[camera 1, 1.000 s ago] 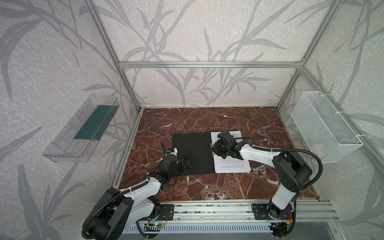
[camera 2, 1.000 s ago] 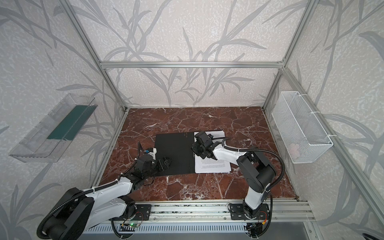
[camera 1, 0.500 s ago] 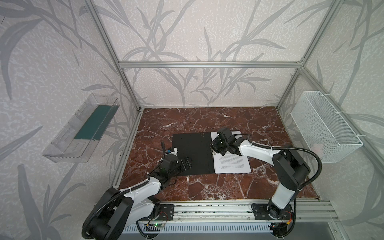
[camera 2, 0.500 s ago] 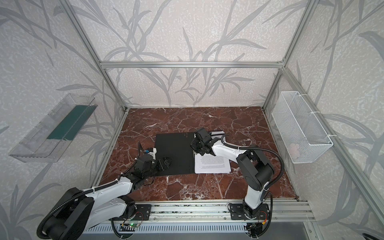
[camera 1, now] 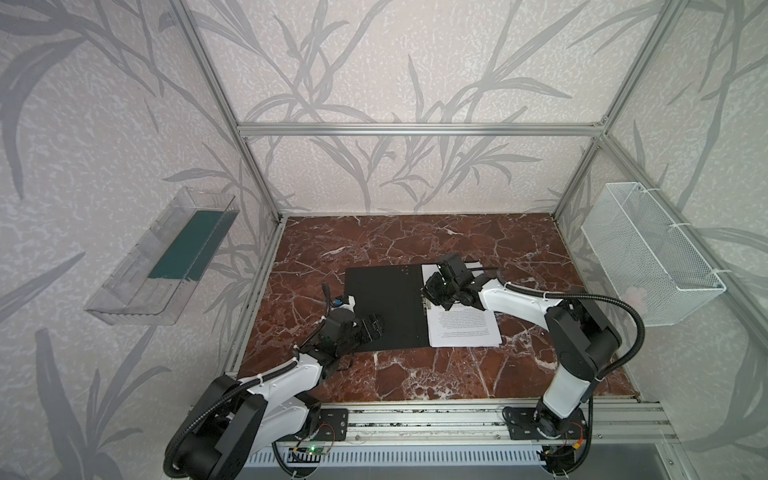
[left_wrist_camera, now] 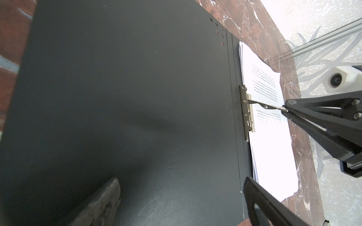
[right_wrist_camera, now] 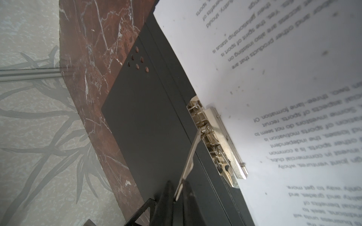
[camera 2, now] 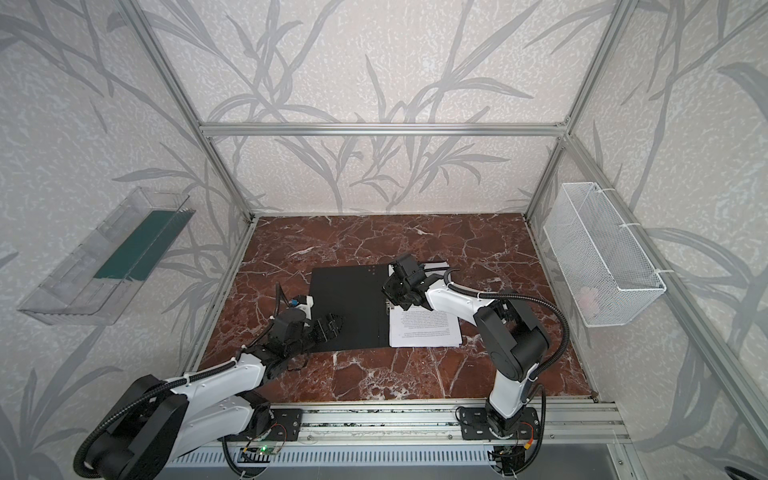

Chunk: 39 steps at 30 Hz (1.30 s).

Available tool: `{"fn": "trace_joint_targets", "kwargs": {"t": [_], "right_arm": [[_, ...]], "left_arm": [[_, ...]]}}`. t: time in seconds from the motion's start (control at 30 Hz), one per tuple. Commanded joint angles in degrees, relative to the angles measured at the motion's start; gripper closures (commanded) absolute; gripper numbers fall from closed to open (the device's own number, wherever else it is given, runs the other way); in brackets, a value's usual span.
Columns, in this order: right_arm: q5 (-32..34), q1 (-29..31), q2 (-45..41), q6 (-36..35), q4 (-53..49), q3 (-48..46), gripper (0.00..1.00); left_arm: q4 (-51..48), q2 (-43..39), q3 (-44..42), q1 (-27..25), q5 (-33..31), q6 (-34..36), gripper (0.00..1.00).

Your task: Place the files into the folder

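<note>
Right wrist: folder clip (right_wrist_camera: 203, 135) between fingers (right_wrist_camera: 166, 201)

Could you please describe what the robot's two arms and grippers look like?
The left arm and right arm have white links and bulky black joints, each with a black corrugated cable hose looping alongside. The left gripper and right gripper are black, with slim fingers.
</note>
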Motion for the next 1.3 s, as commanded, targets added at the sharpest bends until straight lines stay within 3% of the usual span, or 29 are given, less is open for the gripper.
{"fn": "trace_joint_targets", "kwargs": {"t": [0.0,0.13,0.43,0.8,0.97,1.27], "right_arm": [[0.0,-0.2,-2.2,0.4,1.2,-1.7,0.91],[0.9,0.1,-5.1,0.5,2.0,-4.9,1.0],[5.0,2.8,-9.8,-2.0,6.9,-18.2,1.0],[10.8,7.0,-5.3,1.0,21.3,-34.8,1.0],[12.9,8.3,-1.2,1.3,23.0,-36.2,1.0],[16.4,9.2,1.1,2.0,23.3,-38.3,1.0]], "left_arm": [[-8.5,2.4,-1.4,0.4,-1.7,-0.4,0.01],[-8.5,3.0,-1.3,0.5,-1.9,-0.8,0.01],[-8.6,3.7,-1.4,0.4,-1.9,-2.4,0.01],[-14.3,-1.7,-1.9,0.5,-6.2,-3.2,0.01],[-15.9,-3.7,-2.2,0.5,-8.2,-2.9,0.01],[-15.1,0.6,-1.3,0.4,-8.7,-2.9,0.01]]}}
